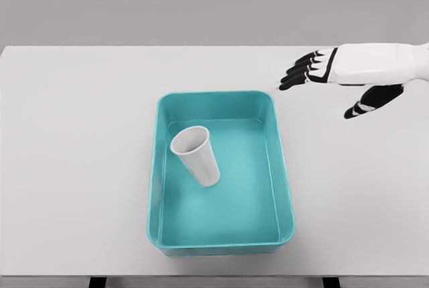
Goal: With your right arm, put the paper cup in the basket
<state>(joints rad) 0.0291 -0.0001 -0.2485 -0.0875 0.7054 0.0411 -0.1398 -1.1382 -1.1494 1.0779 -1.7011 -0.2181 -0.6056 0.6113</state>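
Basket [155,167] rim beyond tilted cup [198,155]

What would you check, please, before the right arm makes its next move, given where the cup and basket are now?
1. Paper cup inside the teal basket: ok.
2. Cup upright: not ok, it lies tilted, mouth toward the upper left.
3. Right hand empty, fingers spread: ok.
4. Right hand clear of the basket, off its upper right corner: ok.
5. Basket fully on the table: ok.
6. Left arm out of the way: cannot tell, it is not in view.
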